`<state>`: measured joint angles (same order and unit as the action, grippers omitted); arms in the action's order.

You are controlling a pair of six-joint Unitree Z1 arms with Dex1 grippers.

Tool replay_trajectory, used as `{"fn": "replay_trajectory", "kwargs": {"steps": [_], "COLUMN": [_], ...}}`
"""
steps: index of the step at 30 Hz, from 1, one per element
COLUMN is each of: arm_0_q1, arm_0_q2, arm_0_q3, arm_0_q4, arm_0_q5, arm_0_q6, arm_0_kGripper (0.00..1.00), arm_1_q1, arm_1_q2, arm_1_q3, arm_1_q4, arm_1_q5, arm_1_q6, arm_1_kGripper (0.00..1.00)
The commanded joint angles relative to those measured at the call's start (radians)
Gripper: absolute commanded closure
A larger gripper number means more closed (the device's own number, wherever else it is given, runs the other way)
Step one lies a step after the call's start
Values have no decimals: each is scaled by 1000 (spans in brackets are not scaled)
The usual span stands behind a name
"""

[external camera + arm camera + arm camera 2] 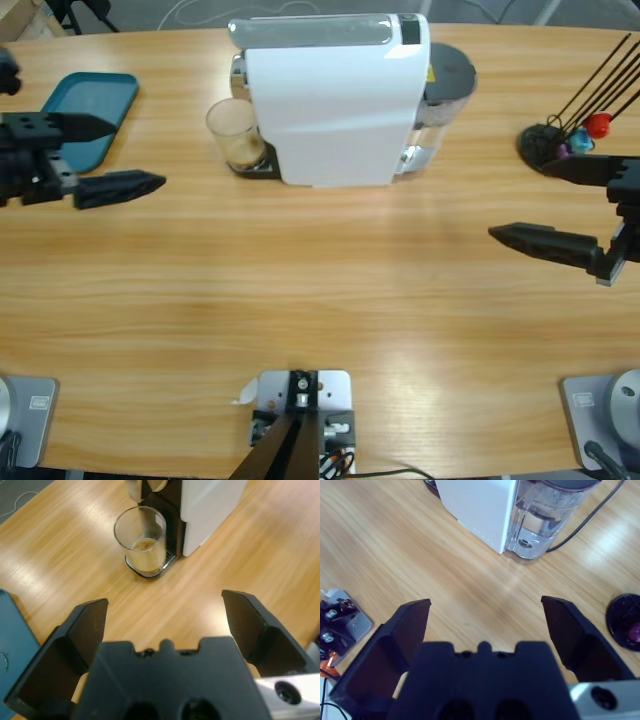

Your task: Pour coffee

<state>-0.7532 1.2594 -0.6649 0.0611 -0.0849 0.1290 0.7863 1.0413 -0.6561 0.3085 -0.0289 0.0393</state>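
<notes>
A tall white plastic coffee machine with a silver-grey top lever point(335, 100) stands at the twelve o'clock side of the long pale wooden tabletop point(320, 300), with a clear water tank under a dark grey lid point(445, 85) at its three o'clock side and a black cable trailing off behind it in the right wrist view. At the machine's nine o'clock side a clear straight-sided drinking glass point(233, 133) stands upright on the small dark drip tray below the spout; inside it lies the coffee point(146, 555), a shallow layer of pale tan-brown liquid with a foamy surface, filling only the bottom part of the glass. The left hand point(125, 155) comes in from the nine o'clock edge with its two black jaws spread wide and nothing between them; it is well apart from the glass, and its wrist view looks over bare wood toward the glass and the machine front. Just beside that hand, toward ten o'clock, lies a flat teal plastic tray with rounded corners point(100, 100), partly under the upper jaw. The right hand point(545, 205) comes in from the three o'clock edge, its jaws also spread wide and empty, pointing toward the middle of the tabletop. Near it at two o'clock stands a round black capsule stand with thin black wires point(560, 135), carrying small red, blue and purple capsules point(590, 130).
</notes>
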Motion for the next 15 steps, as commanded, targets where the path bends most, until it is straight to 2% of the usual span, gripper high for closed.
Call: {"fn": "replay_trajectory", "kwargs": {"steps": [1, 5, 15], "arm_0_q1": [61, 88, 127], "arm_0_q2": [182, 249, 372], "arm_0_q3": [41, 38, 5], "arm_0_q4": [-159, -261, -346], "arm_0_q5": [-25, -123, -192], "arm_0_q6": [92, 92, 93], "arm_0_kGripper": [0, 0, 0], "arm_1_q1": [-9, -9, -9], "arm_1_q2": [59, 88, 103], "arm_1_q3": [7, 4, 3], "arm_1_q4": [37, 38, 37], "arm_1_q5": [-12, -3, -3], "arm_1_q6": [-22, -22, -22], "arm_1_kGripper": [0, 0, 0]}}
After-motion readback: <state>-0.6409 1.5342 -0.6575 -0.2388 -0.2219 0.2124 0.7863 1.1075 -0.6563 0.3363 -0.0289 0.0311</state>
